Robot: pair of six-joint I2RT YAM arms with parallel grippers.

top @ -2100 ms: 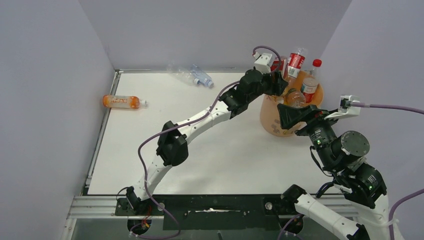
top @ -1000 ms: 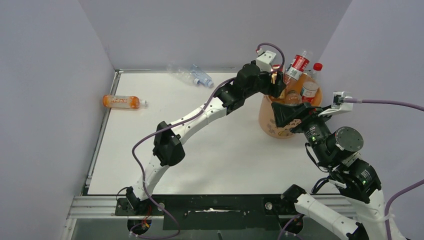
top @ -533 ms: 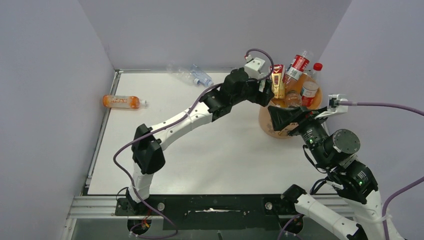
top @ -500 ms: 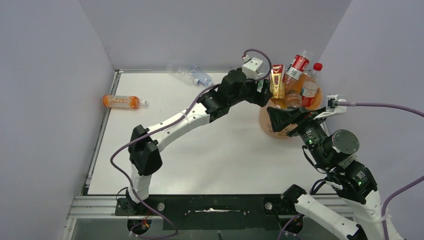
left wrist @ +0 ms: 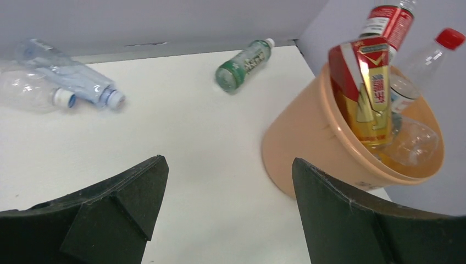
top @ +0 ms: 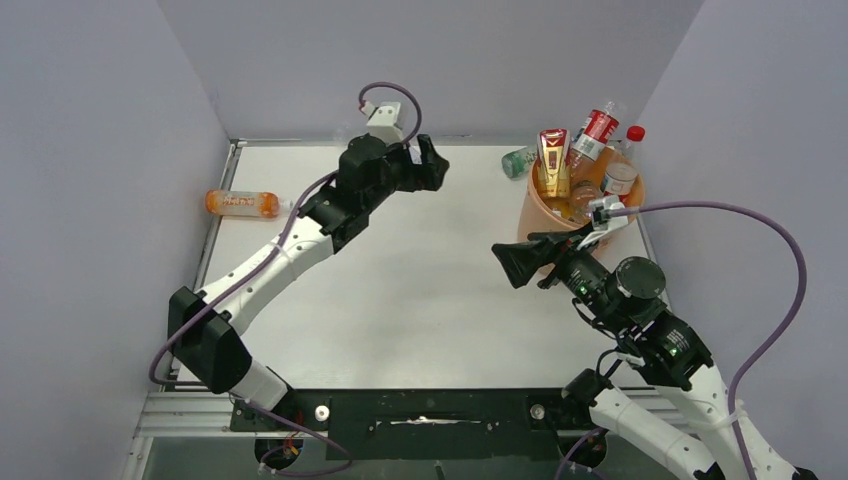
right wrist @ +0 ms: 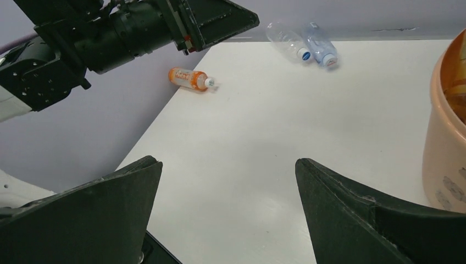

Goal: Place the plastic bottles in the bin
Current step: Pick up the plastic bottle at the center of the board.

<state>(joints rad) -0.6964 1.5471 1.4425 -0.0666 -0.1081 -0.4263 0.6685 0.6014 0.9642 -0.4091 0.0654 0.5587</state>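
The pale-orange bin [top: 540, 235] stands at the back right and holds several bottles, among them a yellow-and-red one [top: 552, 160] and a clear red-labelled one [top: 595, 125]. A green bottle [top: 518, 160] lies on the table just left of the bin. An orange bottle [top: 240, 203] lies at the left edge. Two clear bottles [left wrist: 55, 88] lie at the back, hidden by my left arm in the top view. My left gripper [top: 432, 165] is open and empty above the back middle. My right gripper [top: 510, 263] is open and empty, left of the bin's front.
Grey walls close in the table on the left, back and right. The bin [left wrist: 297, 148] leans a little in the left wrist view. The right wrist view shows the bin's wall [right wrist: 445, 148] at its right edge and the orange bottle [right wrist: 189, 78] far off.
My left gripper has left the yellow-and-red bottle in the bin and swung left to the back middle. My right gripper has moved left, away from the bin. The green bottle now shows.
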